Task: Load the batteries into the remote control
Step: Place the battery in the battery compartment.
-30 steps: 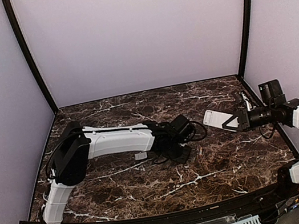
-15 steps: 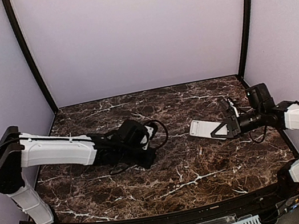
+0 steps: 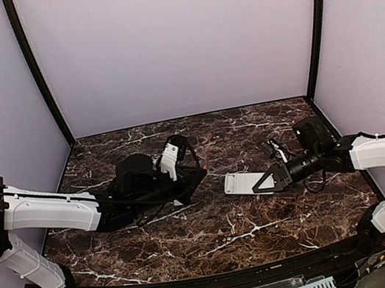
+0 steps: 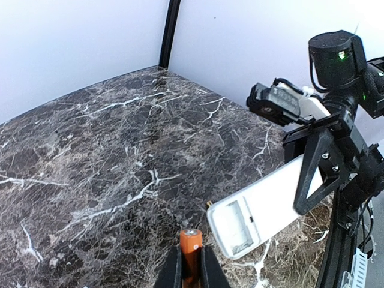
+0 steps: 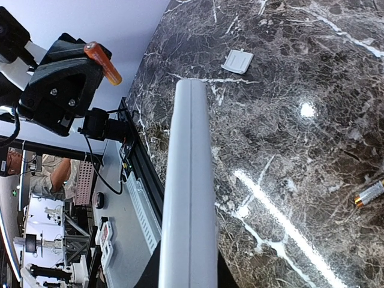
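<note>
Left gripper [image 4: 191, 271] pinches an orange battery [image 4: 190, 247] between nearly closed fingers, the battery's end poking out past the tips. The right gripper [image 3: 265, 180] is clamped across the remote control [image 3: 238, 183], holding it above the marble table [image 3: 250, 130]. From the top camera the remote is only a white slab. The left wrist camera alone shows its plain back, with the open battery bay [image 4: 236, 227] turned toward the held battery. The right wrist camera sees the remote edge-on and adds two things the others miss: a small pale battery cover [image 5: 238, 61] flat on the table at 2 o'clock from the remote's far end, and a second battery [image 5: 369, 193], metallic, lying at the 3 o'clock edge. In the left wrist view the bay sits at 2 o'clock from the orange battery, near but apart. From above, the remote's free end lies just beside the left gripper at 4 o'clock. Against half a second ago, the right gripper has carried the remote toward 8 o'clock, the left gripper has swung toward 1 o'clock, and the gap between them has narrowed.
</note>
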Available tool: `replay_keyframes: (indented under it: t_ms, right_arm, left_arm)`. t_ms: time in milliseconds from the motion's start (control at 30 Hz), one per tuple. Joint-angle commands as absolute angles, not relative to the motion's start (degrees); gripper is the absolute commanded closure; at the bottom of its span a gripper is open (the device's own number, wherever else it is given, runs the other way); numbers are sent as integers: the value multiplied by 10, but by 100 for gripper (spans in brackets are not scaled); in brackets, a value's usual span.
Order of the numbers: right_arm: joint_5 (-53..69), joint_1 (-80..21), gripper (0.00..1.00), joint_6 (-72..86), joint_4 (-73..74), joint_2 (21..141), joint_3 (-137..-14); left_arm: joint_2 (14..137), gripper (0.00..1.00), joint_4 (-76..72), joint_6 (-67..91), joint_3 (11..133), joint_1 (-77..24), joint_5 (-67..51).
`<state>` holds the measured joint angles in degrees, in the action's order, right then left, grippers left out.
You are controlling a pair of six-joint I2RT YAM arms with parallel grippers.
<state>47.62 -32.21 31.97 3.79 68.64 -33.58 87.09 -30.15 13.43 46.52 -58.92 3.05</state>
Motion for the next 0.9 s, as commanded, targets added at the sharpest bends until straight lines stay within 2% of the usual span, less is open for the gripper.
replay_keyframes:
  t_ms: [0, 867]
  right_arm:
    - [467, -347, 100, 339, -17, 706, -365]
    - [520, -379, 100, 422, -112, 718, -381]
  left_arm:
    - [859, 100, -394, 113, 464, -595, 2]
    - [919, 100, -446, 122, 482, -605, -11]
